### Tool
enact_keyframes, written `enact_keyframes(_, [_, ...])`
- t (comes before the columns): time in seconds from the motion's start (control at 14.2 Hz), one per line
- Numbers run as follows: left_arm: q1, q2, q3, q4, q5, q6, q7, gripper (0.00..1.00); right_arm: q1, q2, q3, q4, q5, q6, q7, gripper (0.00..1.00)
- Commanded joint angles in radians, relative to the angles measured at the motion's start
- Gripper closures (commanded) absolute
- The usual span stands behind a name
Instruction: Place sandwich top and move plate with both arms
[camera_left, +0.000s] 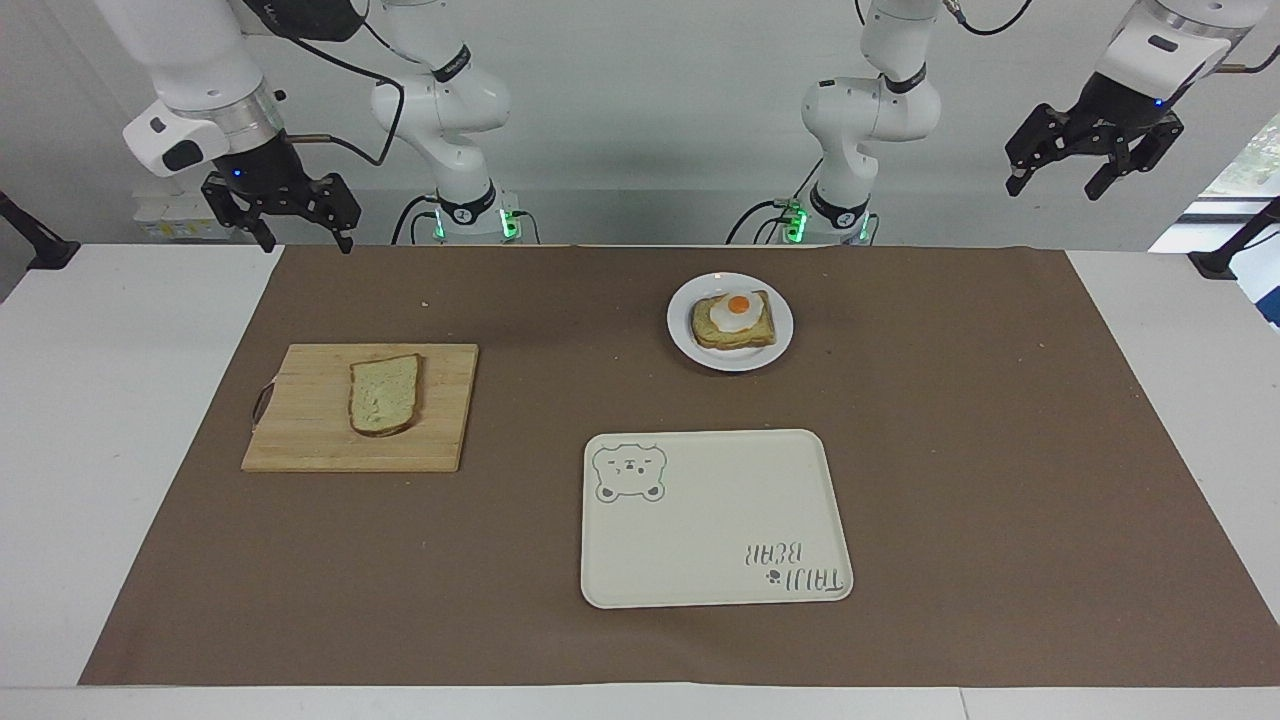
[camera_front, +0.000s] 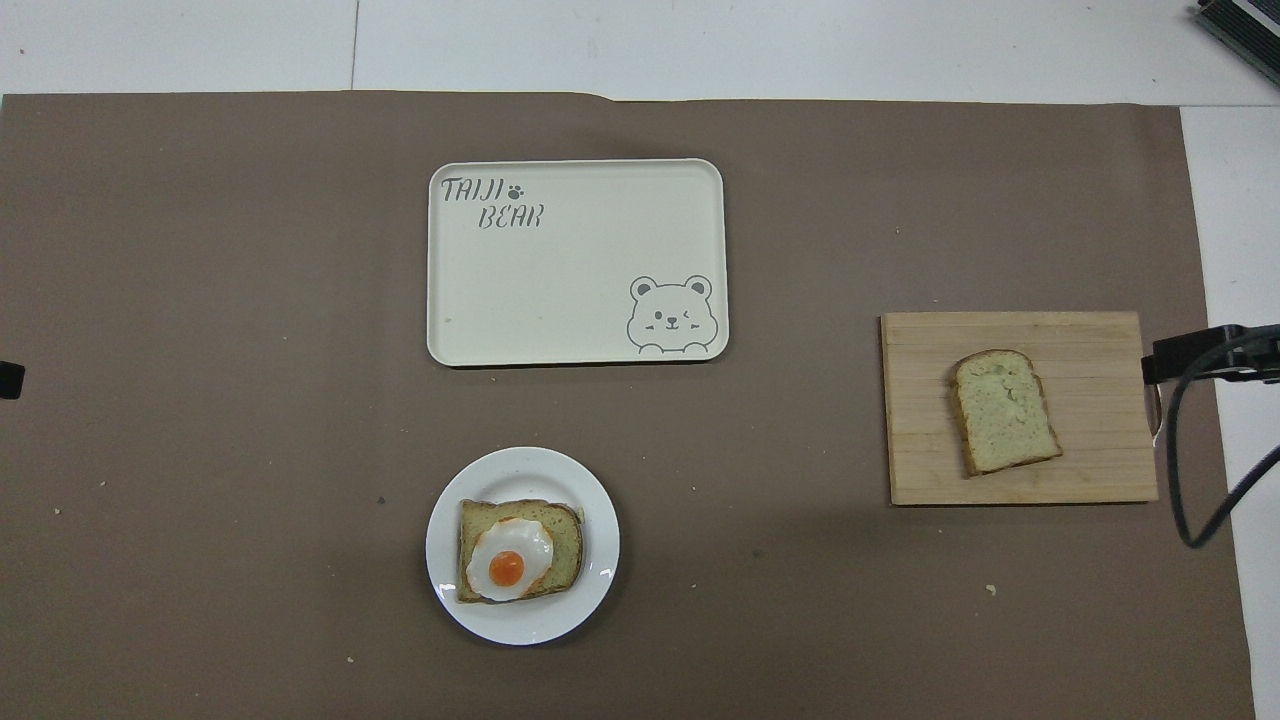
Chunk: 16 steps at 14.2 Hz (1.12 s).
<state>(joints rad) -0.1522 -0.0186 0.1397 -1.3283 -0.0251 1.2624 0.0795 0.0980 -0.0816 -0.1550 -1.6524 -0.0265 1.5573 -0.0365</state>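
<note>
The sandwich top (camera_left: 385, 393) is a plain bread slice lying flat on a wooden cutting board (camera_left: 300, 440) toward the right arm's end; it also shows in the overhead view (camera_front: 1003, 410). The white plate (camera_left: 683, 335) (camera_front: 525, 468) sits nearer to the robots than the tray and holds a bread slice with a fried egg (camera_left: 735, 318) (camera_front: 512, 555). My right gripper (camera_left: 303, 235) is open and empty, raised just past the outer end of the board, close beside it. My left gripper (camera_left: 1055, 185) is open and empty, held high off the left arm's end, waiting.
A cream rectangular tray with a bear drawing (camera_left: 715, 520) (camera_front: 575, 270) lies farther from the robots than the plate. A brown mat (camera_left: 1000, 450) covers most of the white table. A black cable loops at the right arm's end (camera_front: 1185, 470).
</note>
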Motion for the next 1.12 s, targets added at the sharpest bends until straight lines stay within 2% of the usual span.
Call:
enact_keyframes(0.0, [0.0,-0.018,0.005,-0.014,-0.009,-0.006,0.006,0.0,-0.014,-0.032,0.005,-0.064,-0.001,0.035,-0.026,0.0])
enact_keyframes(0.35, [0.0,-0.018,0.005,-0.014,-0.009,-0.006,0.006,0.0,-0.035,-0.02,0.005,-0.153,0.01,0.116,-0.055,0.0])
enact_keyframes(0.63, [0.0,-0.018,0.004,-0.014,-0.009,-0.006,0.006,0.0,-0.041,-0.012,0.005,-0.277,0.034,0.259,-0.086,0.0])
enact_keyframes(1.05, [0.0,-0.018,0.005,-0.014,-0.009,-0.006,0.006,0.0,-0.09,0.092,0.005,-0.32,0.08,0.384,-0.235,0.0])
